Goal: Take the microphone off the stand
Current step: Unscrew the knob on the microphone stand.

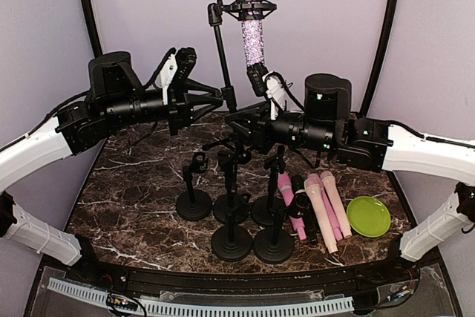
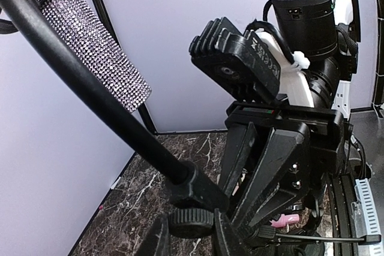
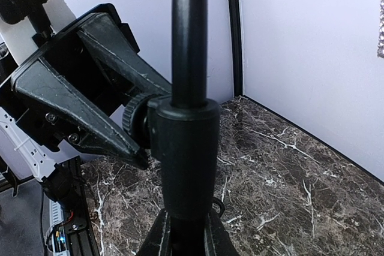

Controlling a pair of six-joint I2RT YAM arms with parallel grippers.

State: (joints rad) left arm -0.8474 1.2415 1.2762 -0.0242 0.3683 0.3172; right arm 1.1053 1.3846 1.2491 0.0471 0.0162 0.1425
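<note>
Top external: left tool point(image 1: 220, 99), right tool point(image 1: 231, 120) grip stand point(image 1: 222, 57).

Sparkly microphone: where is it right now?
Top view, upper centre: the microphone sits in the stand's clip, just right of the stand pole.

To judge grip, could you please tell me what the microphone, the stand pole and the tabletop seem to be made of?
Microphone: coated in tiny glittering rhinestones, faceted sparkle. Stand pole: likely black-painted metal, smooth with a soft sheen. Tabletop: dark marble or a marble-look laminate, glossy, white veins.
</note>
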